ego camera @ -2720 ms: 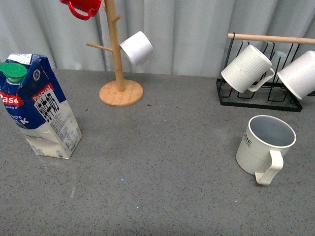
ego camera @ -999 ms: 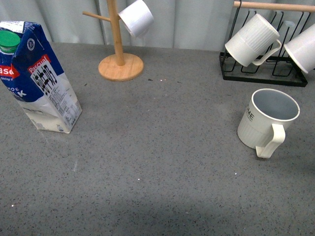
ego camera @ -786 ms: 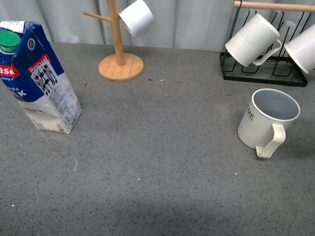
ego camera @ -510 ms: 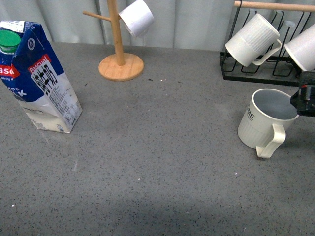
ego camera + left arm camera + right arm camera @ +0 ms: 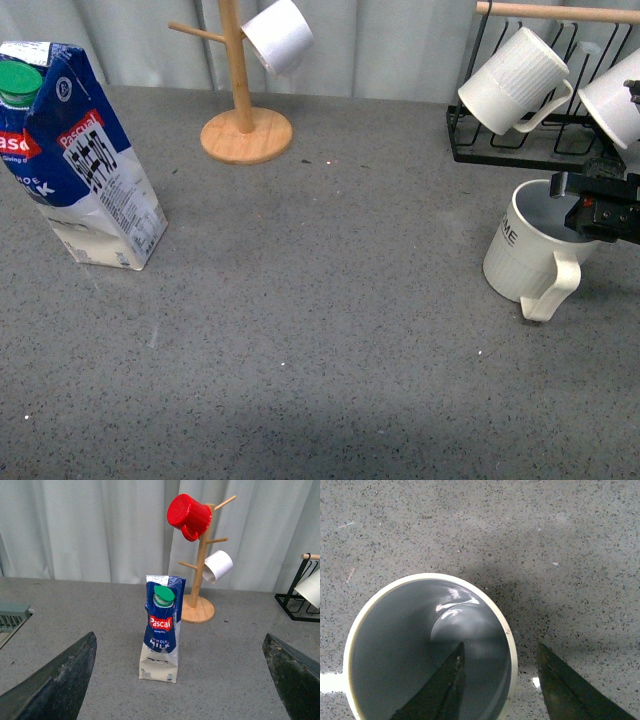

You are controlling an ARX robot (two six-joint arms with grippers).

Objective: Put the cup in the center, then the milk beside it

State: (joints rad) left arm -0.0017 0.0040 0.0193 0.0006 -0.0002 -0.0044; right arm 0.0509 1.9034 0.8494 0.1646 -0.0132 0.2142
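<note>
Now the cup [image 5: 515, 258] stands upright on the right side of the grey worktop [image 5: 320, 340], well off the middle, just in front of the black wire rack [image 5: 520, 152], its loop handle turned toward the robot and its grey-blue inside empty. What is new is the right gripper [image 5: 590, 205]: half a second ago it was only nosing in at the frame's right edge, and before that the front view showed no arm at all, whereas it now hangs over the far side of the cup's mouth. The right wrist view shows it spread, one finger down inside the cup and the other outside, straddling the wall without yet pinching it. The reach looks finished and the grasp is the step in hand — the cup itself has not budged. The milk carton [image 5: 85, 170] waits upright at the far left, also unmoved, and the left gripper [image 5: 178, 645] faces it from a distance, jaws wide apart and holding nothing. Behind are the wooden mug tree [image 5: 240, 115] with a small smooth white cup [image 5: 278, 38] hung on it and two whiter ribbed mugs [image 5: 515, 80] on the rack — close neighbours to mind when the cup is lifted away.
</note>
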